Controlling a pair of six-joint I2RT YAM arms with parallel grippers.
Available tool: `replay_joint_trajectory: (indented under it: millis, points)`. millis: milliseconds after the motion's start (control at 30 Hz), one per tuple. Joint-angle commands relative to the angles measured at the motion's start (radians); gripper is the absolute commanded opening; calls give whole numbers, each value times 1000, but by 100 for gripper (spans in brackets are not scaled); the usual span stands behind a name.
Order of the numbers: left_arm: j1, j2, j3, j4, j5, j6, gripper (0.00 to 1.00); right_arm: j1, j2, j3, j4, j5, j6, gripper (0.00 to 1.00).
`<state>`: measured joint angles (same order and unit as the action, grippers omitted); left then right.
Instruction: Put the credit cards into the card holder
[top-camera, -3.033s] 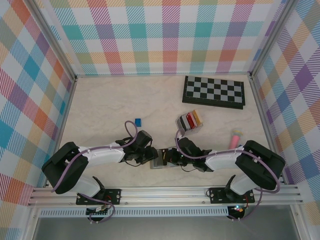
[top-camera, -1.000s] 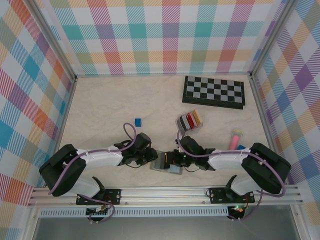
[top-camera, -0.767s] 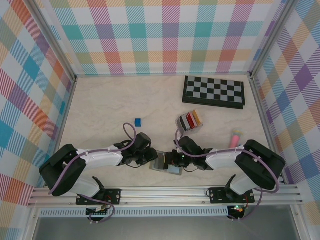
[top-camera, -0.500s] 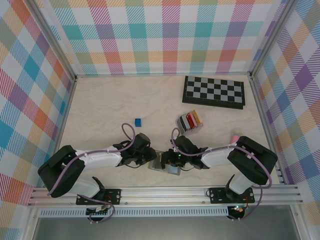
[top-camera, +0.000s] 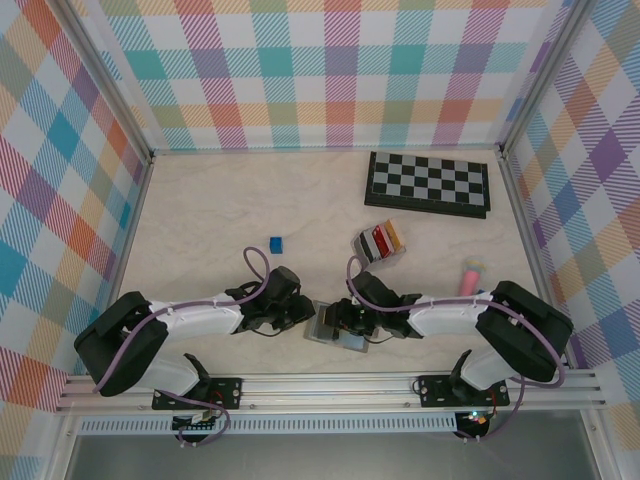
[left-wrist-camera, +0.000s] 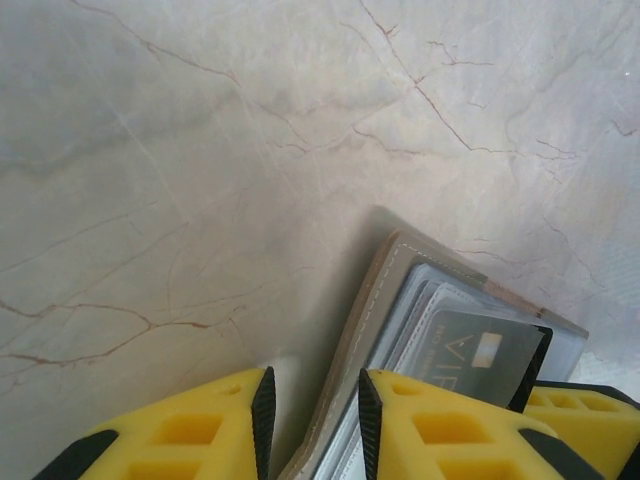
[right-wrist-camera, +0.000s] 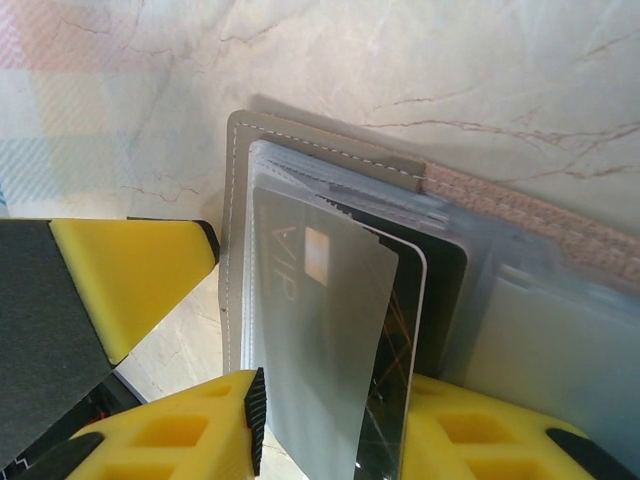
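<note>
Your two arms met near the front edge of the bench (top-camera: 220, 210). The card holder (top-camera: 350, 343) lay open and flat there, right between them.

Your left end effector (top-camera: 303, 316) was on the holder's left side. In the left wrist view its yellow fingers (left-wrist-camera: 200, 440) were close together. The tan edge of the holder ran down between them, but it was not pinching that edge.

Your right end effector (top-camera: 343, 318) was on the holder's right side. In the right wrist view a silver card (right-wrist-camera: 320, 330) with a small gold chip stood between its two yellow fingers. The card's far end lay against the holder's clear pockets. A black card (right-wrist-camera: 440, 300) with thin gold lines sat just behind it, touching it. The fingers were apart, one on each side of the silver card. The view was too close for me to tell whether they were pressing the card or only sitting beside it.

Farther back on the bench you had a small rack of coloured cards (top-camera: 378, 243) and a chessboard (top-camera: 428, 183) near the back wall. A blue block (top-camera: 276, 243) sat to the left and a pink thing (top-camera: 470, 272) to the right. All of these were well apart from the holder.
</note>
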<state>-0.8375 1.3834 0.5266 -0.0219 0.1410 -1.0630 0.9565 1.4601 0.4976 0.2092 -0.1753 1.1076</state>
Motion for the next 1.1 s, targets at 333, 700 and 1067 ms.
replay_joint_trajectory:
  millis: [333,700,1067]
  points:
    - [-11,-25,-10,10,17,1,30,7,-60,96,-400,80,-24,55]
    - [-10,-22,14,-5,28,27,31,7,-48,211,-653,129,-42,58]
    - [-9,-23,30,-18,32,38,31,9,-55,229,-747,203,-3,63]
